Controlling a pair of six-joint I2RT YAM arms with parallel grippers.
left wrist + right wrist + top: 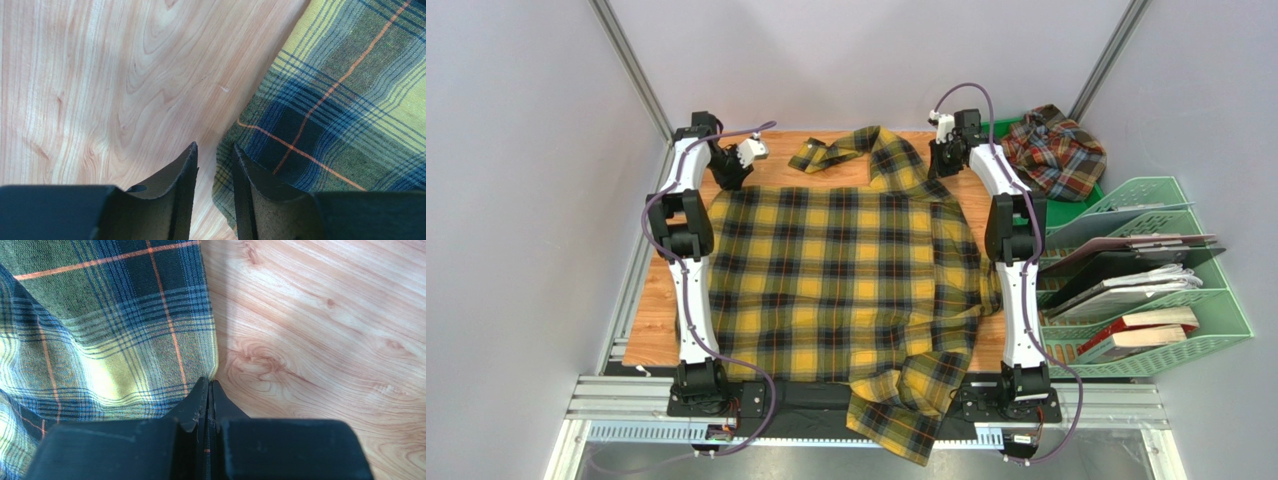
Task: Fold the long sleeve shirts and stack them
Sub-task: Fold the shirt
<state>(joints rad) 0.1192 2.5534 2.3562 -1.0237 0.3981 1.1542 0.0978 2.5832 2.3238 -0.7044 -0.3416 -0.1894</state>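
A yellow-and-black shirt (841, 280) lies spread on the wooden table (651, 320) between the left arm (688, 230) and right arm (1011, 235), with 1 sleeve (906, 410) hanging over the near edge. A rust-red shirt (1054, 152) sits crumpled on the green tray (1091, 193).

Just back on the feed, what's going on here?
The yellow plaid shirt lies spread on the table, one sleeve hanging off the near edge. The right tool is shut, pinching the shirt's edge at its far right corner. The left tool is open, jaws astride the far left edge. The rust-red plaid shirt lies crumpled on the green tray.
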